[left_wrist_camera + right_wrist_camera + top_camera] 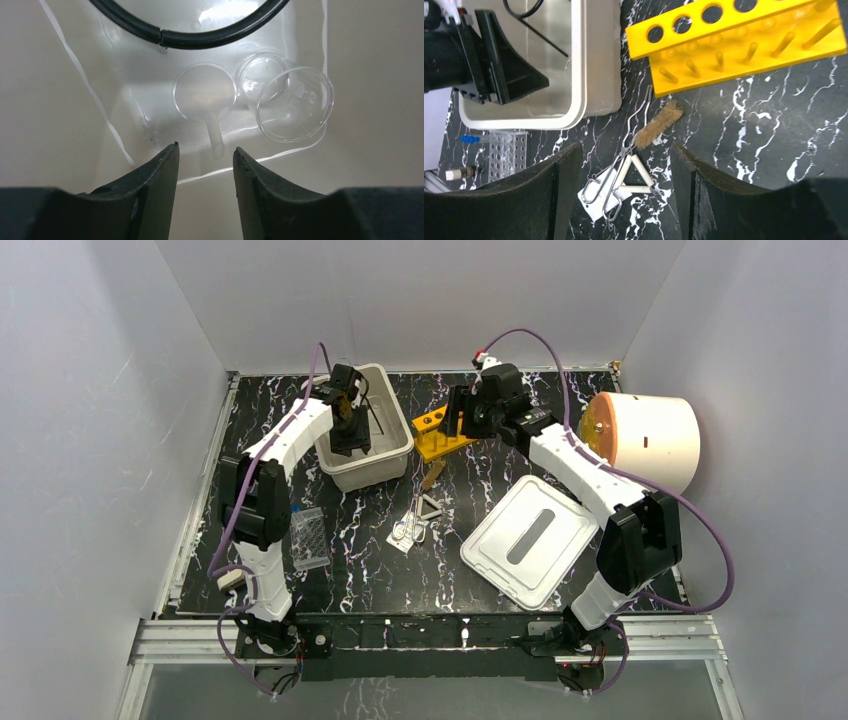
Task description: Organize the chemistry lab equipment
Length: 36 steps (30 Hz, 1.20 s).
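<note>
My left gripper hangs open inside the beige bin, nothing between its fingers. Just past its tips lie a clear funnel, a clear glass beaker and the black wire ring. My right gripper is open above the table near the yellow rack. Below it lie the white triangle, metal tongs and a tan brush. A blue-capped vial lies beside the clear tube rack.
A white bin lid lies at the right front. An orange-and-white cylinder lies on its side at the far right. The clear tube rack sits by the left arm. White walls enclose the black marbled table.
</note>
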Each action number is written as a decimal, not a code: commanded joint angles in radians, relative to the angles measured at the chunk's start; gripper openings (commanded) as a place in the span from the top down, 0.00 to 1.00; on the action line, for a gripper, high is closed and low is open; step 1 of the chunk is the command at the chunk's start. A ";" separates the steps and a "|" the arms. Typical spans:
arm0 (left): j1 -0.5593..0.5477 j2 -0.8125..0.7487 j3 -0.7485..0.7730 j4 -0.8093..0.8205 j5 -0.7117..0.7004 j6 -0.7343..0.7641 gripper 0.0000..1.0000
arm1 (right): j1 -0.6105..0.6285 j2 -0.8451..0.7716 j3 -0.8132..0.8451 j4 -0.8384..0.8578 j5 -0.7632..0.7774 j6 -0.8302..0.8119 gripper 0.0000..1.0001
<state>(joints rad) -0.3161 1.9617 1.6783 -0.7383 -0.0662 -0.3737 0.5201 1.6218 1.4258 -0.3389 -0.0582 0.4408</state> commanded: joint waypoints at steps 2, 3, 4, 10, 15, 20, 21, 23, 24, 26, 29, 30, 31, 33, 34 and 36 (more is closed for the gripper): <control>0.004 -0.074 0.064 -0.061 -0.002 0.000 0.50 | 0.065 -0.053 -0.005 -0.026 0.043 0.000 0.27; 0.004 -0.087 0.074 -0.065 0.011 -0.005 0.47 | 0.078 -0.051 -0.012 -0.035 0.051 0.004 0.27; 0.003 -0.100 0.084 -0.066 0.025 -0.011 0.44 | 0.088 -0.049 -0.021 -0.044 0.052 0.012 0.27; 0.003 -0.203 0.096 -0.074 0.018 -0.068 0.25 | 0.146 -0.023 -0.117 -0.039 0.090 0.081 0.26; 0.005 -0.322 0.034 -0.052 0.003 -0.085 0.05 | 0.197 0.025 -0.176 -0.027 0.110 0.123 0.28; 0.007 -0.450 -0.021 -0.039 0.062 -0.089 0.02 | 0.228 0.056 -0.225 -0.002 0.145 0.069 0.30; 0.007 -0.470 -0.029 -0.038 0.066 -0.093 0.02 | 0.228 0.063 -0.233 0.009 0.143 0.041 0.31; 0.008 -0.506 -0.044 -0.032 0.105 -0.095 0.02 | 0.228 0.086 -0.233 0.025 0.127 -0.005 0.34; 0.009 -0.522 -0.049 -0.029 0.113 -0.095 0.02 | 0.227 0.096 -0.233 0.035 0.116 -0.025 0.37; 0.009 -0.543 -0.057 -0.027 0.123 -0.095 0.02 | 0.229 0.121 -0.236 0.062 0.108 -0.052 0.45; 0.009 -0.562 -0.085 -0.021 0.164 -0.128 0.02 | 0.230 0.131 -0.269 0.137 0.115 -0.062 0.49; 0.009 -0.568 -0.106 -0.013 0.185 -0.136 0.02 | 0.230 0.131 -0.286 0.175 0.101 -0.071 0.50; 0.009 -0.576 -0.121 -0.004 0.204 -0.144 0.02 | 0.229 0.133 -0.297 0.210 0.085 -0.081 0.50; 0.009 -0.587 -0.133 -0.001 0.214 -0.153 0.02 | 0.230 0.151 -0.295 0.233 0.073 -0.097 0.50; 0.009 -0.592 -0.134 -0.003 0.215 -0.155 0.02 | 0.229 0.162 -0.287 0.229 0.076 -0.106 0.50; 0.009 -0.601 -0.141 -0.002 0.219 -0.157 0.02 | 0.229 0.188 -0.264 0.208 0.100 -0.121 0.50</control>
<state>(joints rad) -0.3115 1.4117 1.5478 -0.7444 0.0990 -0.5102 0.7521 1.7775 1.1305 -0.2054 0.0334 0.3759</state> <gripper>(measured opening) 0.982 0.504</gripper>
